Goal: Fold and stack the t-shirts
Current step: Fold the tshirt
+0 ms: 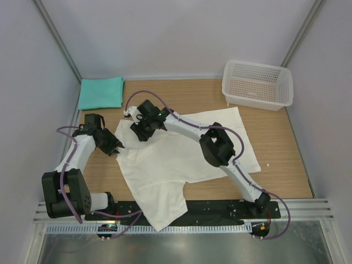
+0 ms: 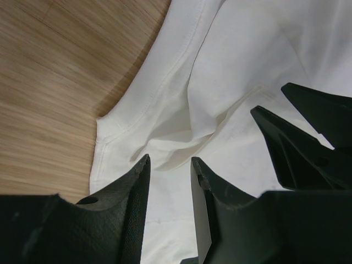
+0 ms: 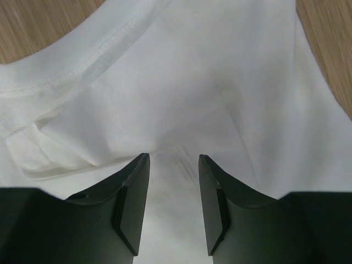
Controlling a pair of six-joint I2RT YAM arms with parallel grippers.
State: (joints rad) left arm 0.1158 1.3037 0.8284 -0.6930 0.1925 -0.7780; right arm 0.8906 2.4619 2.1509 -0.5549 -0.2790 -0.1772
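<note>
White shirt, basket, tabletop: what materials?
White shirt: soft matte cloth, likely cotton knit; it wrinkles and shows stitched hems. Basket: white plastic with perforated mesh walls. Tabletop: wood-look with visible grain, possibly laminate.

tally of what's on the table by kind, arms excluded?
t-shirts: 2 (white t-shirt spread out, teal t-shirt folded at the far left)
baskets: 1 (white mesh basket at the far right)
total: 3
</note>
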